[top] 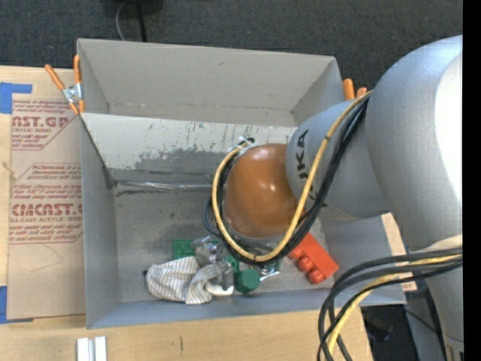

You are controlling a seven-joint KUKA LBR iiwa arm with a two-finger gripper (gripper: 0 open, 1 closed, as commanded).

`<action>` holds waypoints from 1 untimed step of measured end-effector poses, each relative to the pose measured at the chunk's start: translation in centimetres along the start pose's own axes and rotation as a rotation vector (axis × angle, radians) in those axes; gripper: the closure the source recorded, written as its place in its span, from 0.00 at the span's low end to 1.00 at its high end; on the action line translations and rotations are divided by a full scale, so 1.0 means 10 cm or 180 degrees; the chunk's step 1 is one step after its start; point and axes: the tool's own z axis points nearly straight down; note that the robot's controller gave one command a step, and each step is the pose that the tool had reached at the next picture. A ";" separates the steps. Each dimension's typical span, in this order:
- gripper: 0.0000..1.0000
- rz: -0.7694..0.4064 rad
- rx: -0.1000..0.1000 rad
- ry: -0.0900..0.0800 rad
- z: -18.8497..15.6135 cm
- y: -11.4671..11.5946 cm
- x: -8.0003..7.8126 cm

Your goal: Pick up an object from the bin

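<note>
Tool [217,266] points down low in the bin [98,224], seemingly touching a crumpled cloth [176,283]; grip unreadable.

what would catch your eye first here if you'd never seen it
The grey arm reaching in from the right, its rounded orange cover low over the near side of the bin. Under it the gripper sits among a crumpled striped cloth, a green block and a red brick by the front wall.

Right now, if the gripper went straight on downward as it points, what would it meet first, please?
Probably the right end of the crumpled pale striped cloth under the gripper, though depth is unclear.
</note>
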 end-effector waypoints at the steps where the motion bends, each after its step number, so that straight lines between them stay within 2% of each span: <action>1: 1.00 0.0000 0.0000 0.0000 0.00 0.00 0.00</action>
